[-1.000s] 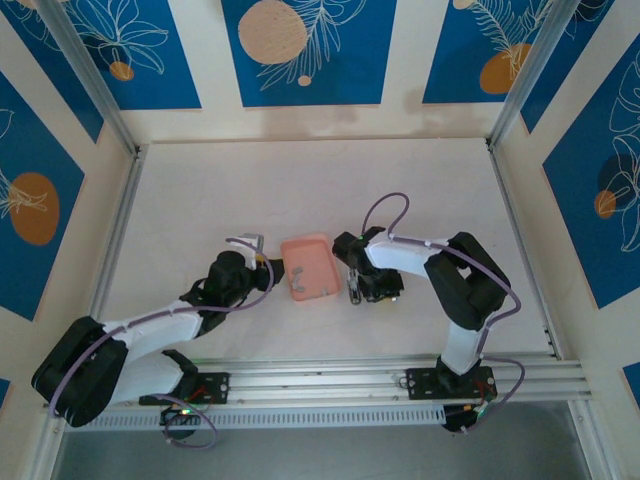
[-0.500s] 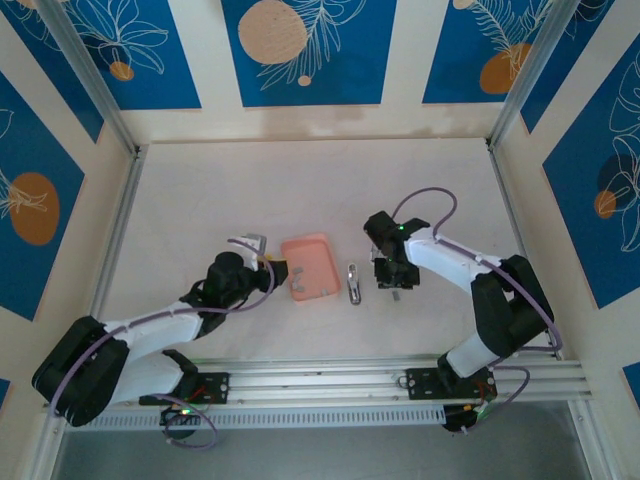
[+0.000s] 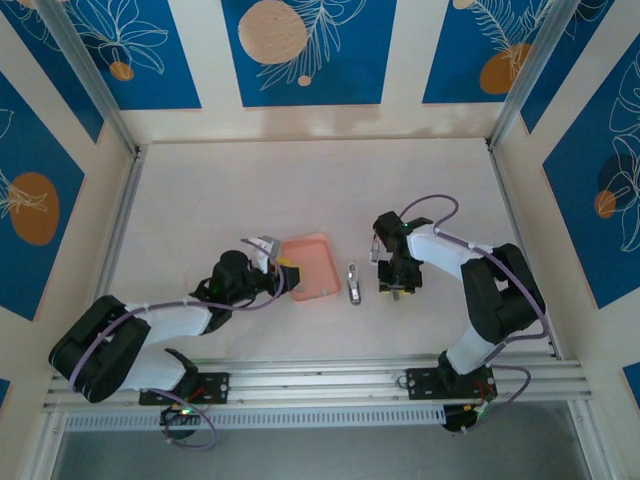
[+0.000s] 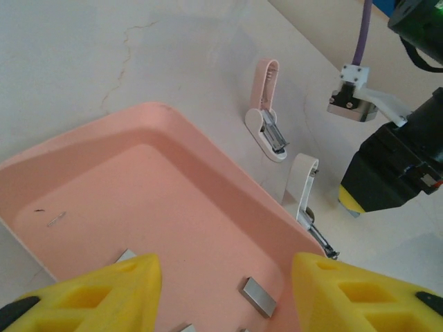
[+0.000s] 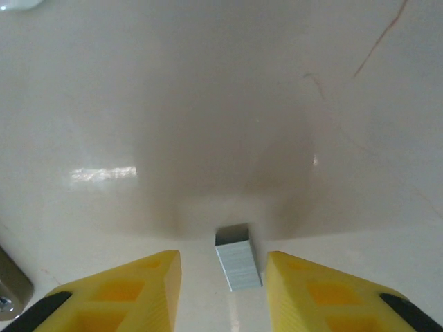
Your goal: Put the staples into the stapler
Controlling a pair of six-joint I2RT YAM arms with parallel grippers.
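the left hand (image 4: 223, 271) hangs over the left edge of the salmon-pink rectangular plastic tray (image 4: 163, 111). its yellow fingers (image 4: 104, 290) are spread wide and hold nothing. a few tiny grey metal staples (image 4: 258, 297) lie loose on the tray floor. just past the tray's far rim, on the pale bench (image 3: 250, 190), lies the small pale pink plastic stapler (image 4: 266, 104). it is swung open so its silver-grey metal inner part shows, and it is apart from both hands. from above, the stapler sits between the tray and the right hand (image 3: 396, 287). the right hand is low over the bench, its yellow fingers narrowly parted. a short grey strip of staples (image 5: 237, 266) lies flat in the gap between them. whether either finger touches the strip cannot be told.
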